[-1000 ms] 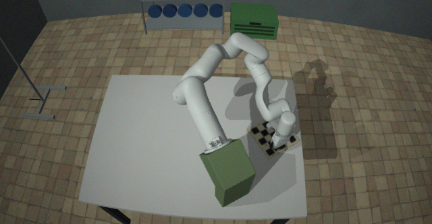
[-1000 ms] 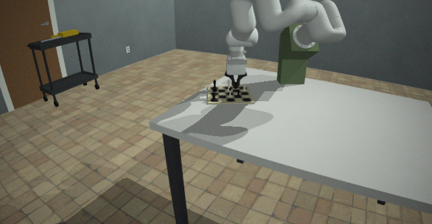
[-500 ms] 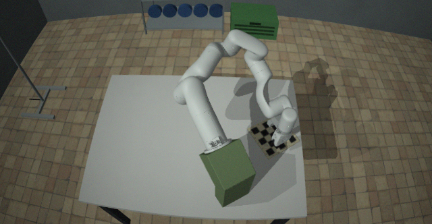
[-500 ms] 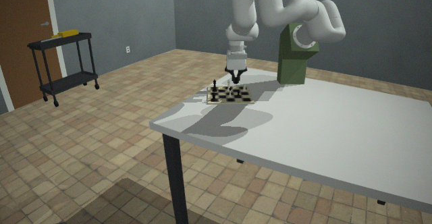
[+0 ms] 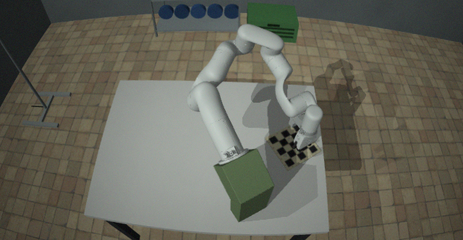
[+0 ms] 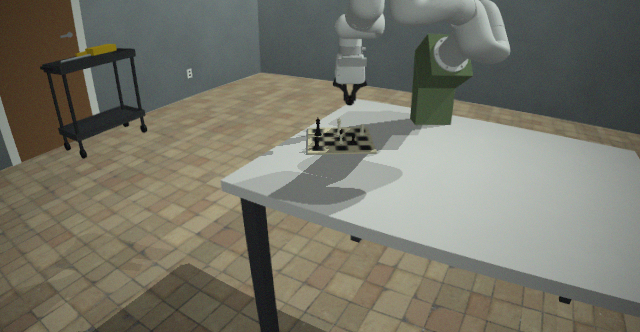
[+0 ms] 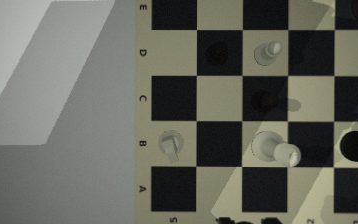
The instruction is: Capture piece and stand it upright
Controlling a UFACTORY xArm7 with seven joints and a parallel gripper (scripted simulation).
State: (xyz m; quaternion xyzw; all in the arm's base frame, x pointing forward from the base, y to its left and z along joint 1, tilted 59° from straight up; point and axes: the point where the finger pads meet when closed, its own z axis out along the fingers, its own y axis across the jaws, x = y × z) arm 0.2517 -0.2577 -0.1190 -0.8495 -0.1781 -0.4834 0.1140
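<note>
The small chessboard (image 5: pixel 291 148) lies near the table's right edge and also shows in the exterior view (image 6: pixel 341 140). My gripper (image 6: pixel 350 100) hangs well above the board, shut on a small dark chess piece that is mostly hidden between the fingertips. In the wrist view the board holds a white pawn (image 7: pixel 267 52) on D3, a white knight (image 7: pixel 171 145) on B5, and a larger white piece (image 7: pixel 276 149) on B3. Black pieces stand on D4 (image 7: pixel 217 52), C3 (image 7: pixel 265 101) and B1 (image 7: pixel 357 146). Only my dark fingertips show at the bottom edge.
The arm's green base block (image 5: pixel 246 183) stands on the table left of the board. The table's edge runs close to the board's right side (image 5: pixel 320 139).
</note>
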